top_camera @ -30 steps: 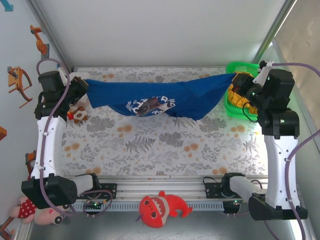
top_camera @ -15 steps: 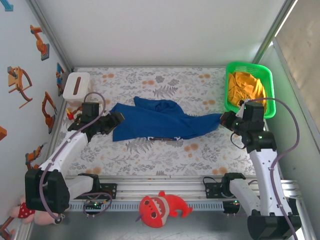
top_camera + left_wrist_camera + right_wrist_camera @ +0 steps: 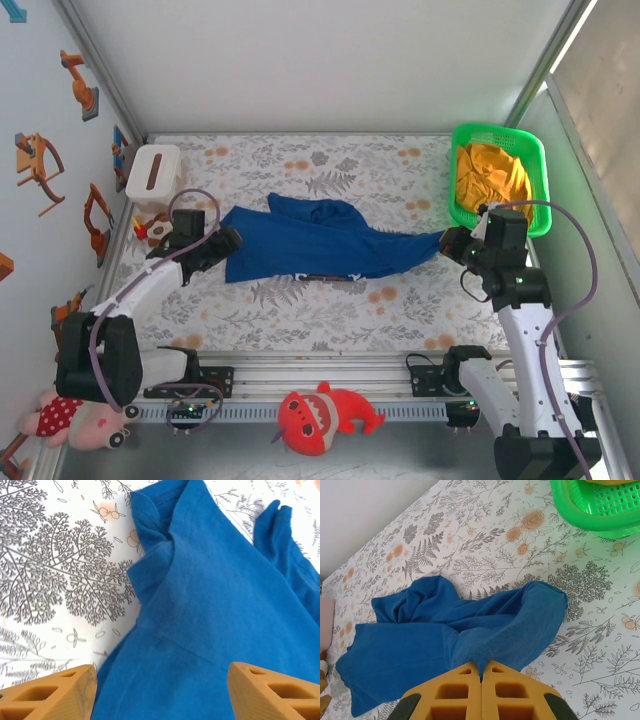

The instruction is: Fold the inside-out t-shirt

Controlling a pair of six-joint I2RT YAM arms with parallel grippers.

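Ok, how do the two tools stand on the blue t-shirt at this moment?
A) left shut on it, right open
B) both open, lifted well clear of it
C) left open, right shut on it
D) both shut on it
C: the left tool has its fingers wide apart over the blue t-shirt, while the right tool is closed with the cloth's edge pinched at its tips.

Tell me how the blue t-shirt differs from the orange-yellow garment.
The blue t-shirt lies stretched out sideways on the table; the orange-yellow garment sits bunched in the green basket. The blue t-shirt is pinched at one end by the right gripper; no gripper holds the orange-yellow garment. Both are rumpled soft cloth, neither folded.
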